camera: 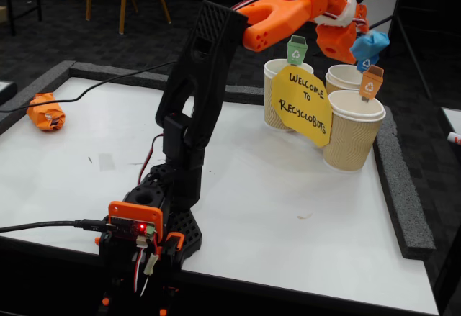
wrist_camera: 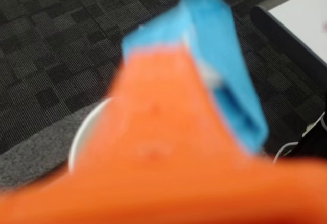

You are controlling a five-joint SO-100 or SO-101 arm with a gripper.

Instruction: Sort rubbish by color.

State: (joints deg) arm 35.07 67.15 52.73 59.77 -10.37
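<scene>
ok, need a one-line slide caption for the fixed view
Arm's end effector holds a light blue wad above three paper cups; an orange wad waits at the table's far left.

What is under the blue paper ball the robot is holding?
In the fixed view the light blue wad hangs in the gripper above the tan paper cups, near the blue tag. The cups' insides are partly hidden.
</scene>
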